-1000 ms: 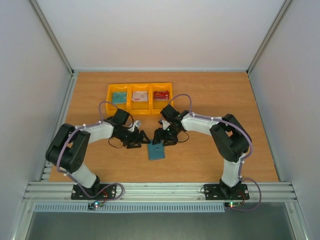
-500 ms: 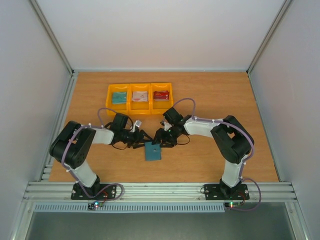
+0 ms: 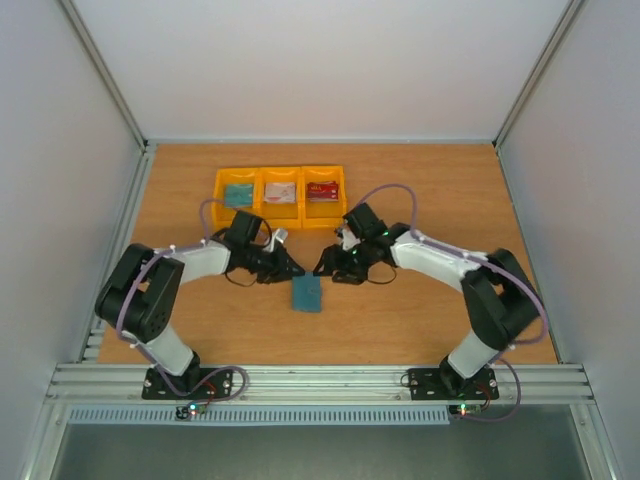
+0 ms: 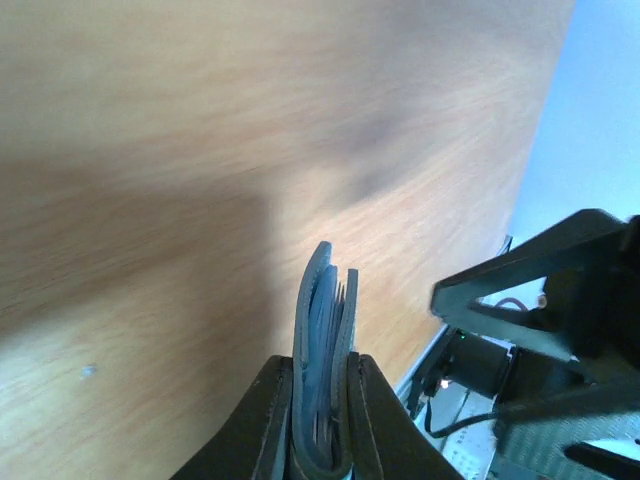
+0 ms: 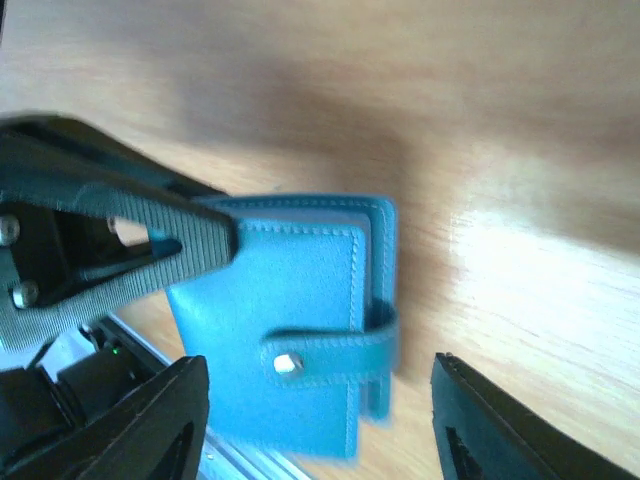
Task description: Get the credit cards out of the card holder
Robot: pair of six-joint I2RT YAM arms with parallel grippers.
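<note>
Your left gripper (image 4: pixel 318 400) is clamped on the closed teal card holder (image 4: pixel 322 340), seen edge-on. Your right gripper (image 5: pixel 320 420) has its jaws apart, facing the holder's snap strap (image 5: pixel 325 350).

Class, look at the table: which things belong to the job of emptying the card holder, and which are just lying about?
Job in hand:
- card holder, pinched edge-on between the left fingers
- right fingers, spread apart beside it
- credit cards: teal, whitish and red, one in each bin

Just there:
- three yellow bins
- wooden table
</note>
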